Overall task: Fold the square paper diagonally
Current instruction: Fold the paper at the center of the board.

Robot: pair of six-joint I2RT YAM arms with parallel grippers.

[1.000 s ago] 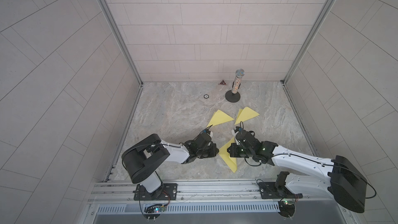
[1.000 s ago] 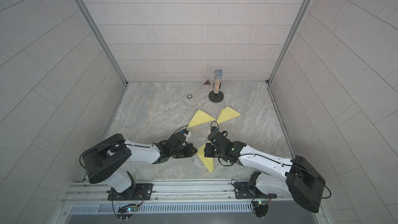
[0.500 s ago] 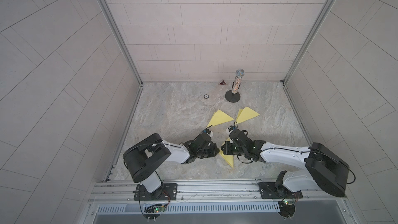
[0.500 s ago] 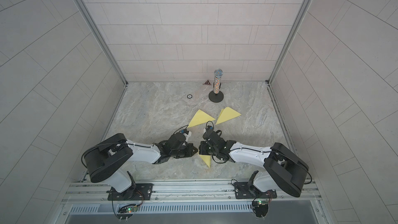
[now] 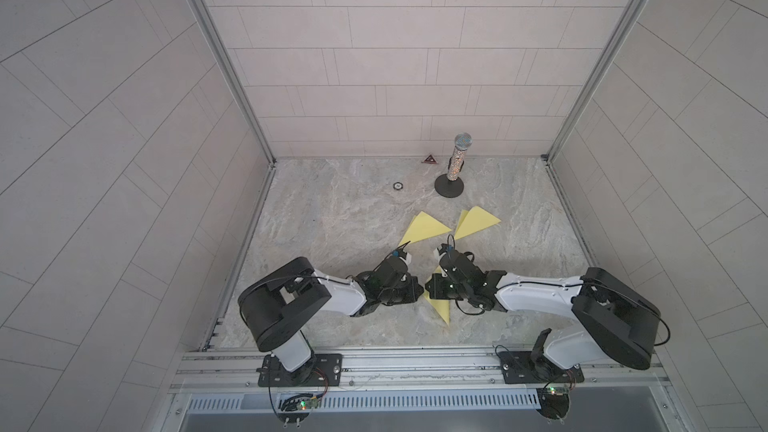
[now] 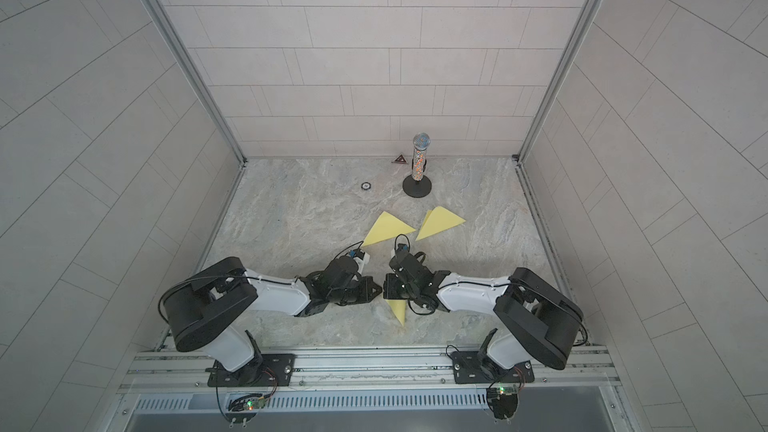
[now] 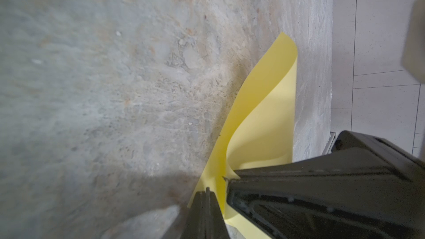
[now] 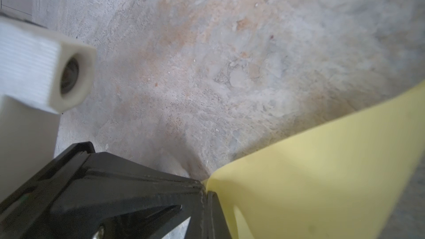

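Since a second earlier, the right arm had drawn its elbow inward and carried the right fingers (image 5: 432,287) toward the left fingers (image 5: 417,289), so that less of the square paper (image 5: 443,310) showed beneath them. Both pairs met almost tip to tip at lower centre in both top views, low over the tabletop (image 5: 332,222). There only a yellow point of the sheet projected below them.

In the left wrist view the left fingers stood closed at bottom centre, their tips over the sheet's lower layer. Whether they pinched it or merely pressed it could not be told. The right fingers, also closed, appeared to grip one corner, from which a flap rose in a soft curl.

Where visible, the sheet was plain pale yellow, matte, unmarked and uncreased. Judged from that curl, it was very light and limp, easily crumpled and apt to slide on the smooth stone-patterned surface. A hold at the extreme corner, with the opposite part pinned, would suit it best.

Two folded yellow triangles (image 5: 424,228) lay apart from the sheet, just above centre.
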